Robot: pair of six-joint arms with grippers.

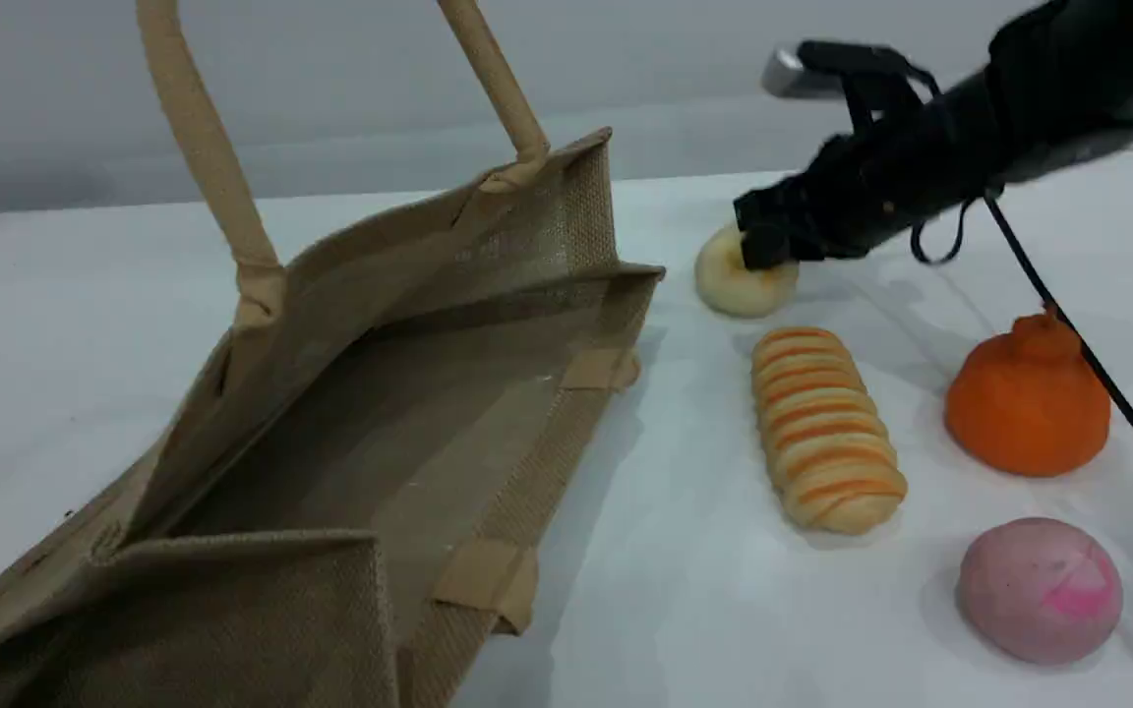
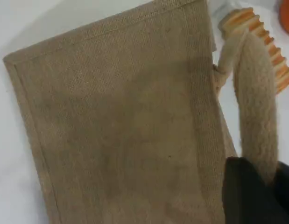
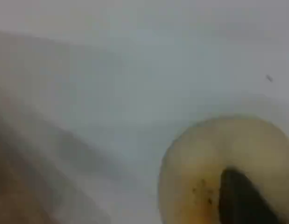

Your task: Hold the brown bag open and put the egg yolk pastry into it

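Note:
The brown bag (image 1: 409, 413) lies tilted on the white table with its mouth held wide open. One beige handle (image 1: 203, 147) runs up out of the scene view. In the left wrist view my left gripper (image 2: 268, 189) is shut on that handle (image 2: 258, 102), above the bag's woven side (image 2: 116, 121). The egg yolk pastry (image 1: 729, 280) sits on the table just right of the bag's far corner. My right gripper (image 1: 768, 246) comes in from the upper right and is shut on it. Up close, a dark fingertip (image 3: 237, 196) presses into the cream pastry (image 3: 200, 168).
An orange-striped loaf (image 1: 822, 428) lies in front of the pastry. An orange lump (image 1: 1029, 398) and a pink ball (image 1: 1039, 588) sit at the right. A black cable (image 1: 1088, 354) slants down past the orange lump.

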